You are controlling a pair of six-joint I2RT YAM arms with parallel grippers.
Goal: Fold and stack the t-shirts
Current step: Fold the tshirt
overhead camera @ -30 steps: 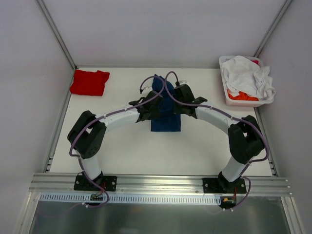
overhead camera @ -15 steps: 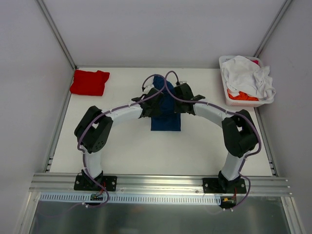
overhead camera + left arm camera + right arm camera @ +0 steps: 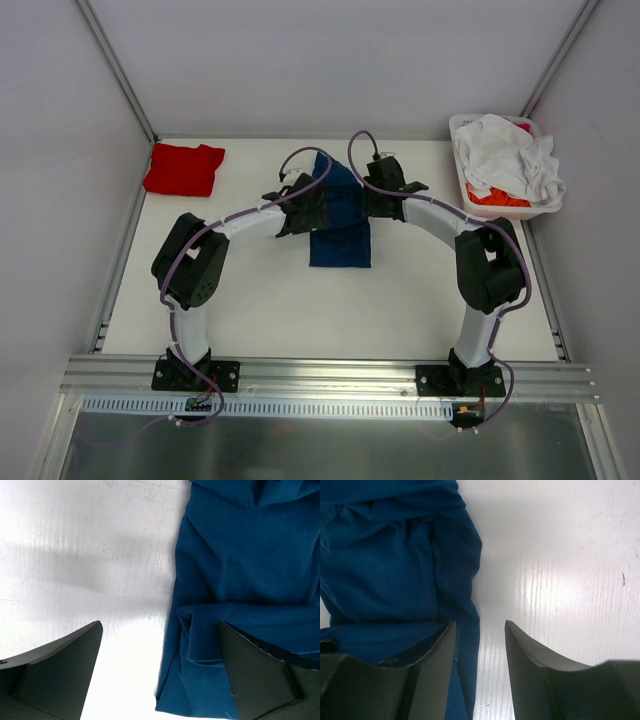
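A navy blue t-shirt (image 3: pixel 340 228) lies folded into a narrow strip at the middle of the table. My left gripper (image 3: pixel 310 203) stands open over its left edge. In the left wrist view the left gripper (image 3: pixel 160 625) has its jaws spread wide, one finger over bare table and the other over the blue cloth (image 3: pixel 240 570). My right gripper (image 3: pixel 373 193) is open at the shirt's right edge. In the right wrist view the right gripper (image 3: pixel 480 625) holds nothing, and the cloth (image 3: pixel 385 565) lies under its left finger. A folded red t-shirt (image 3: pixel 183 168) sits at the far left.
A white bin (image 3: pixel 465 195) at the far right holds crumpled white (image 3: pixel 505 150) and orange (image 3: pixel 497 198) t-shirts. The white table (image 3: pixel 250 290) is fenced by metal rails on the left and right, with a rail along the near edge by the arm bases.
Both grippers have opened and let go of the navy shirt, which now lies flat. Both arms have carried their grippers toward the far end of the shirt.
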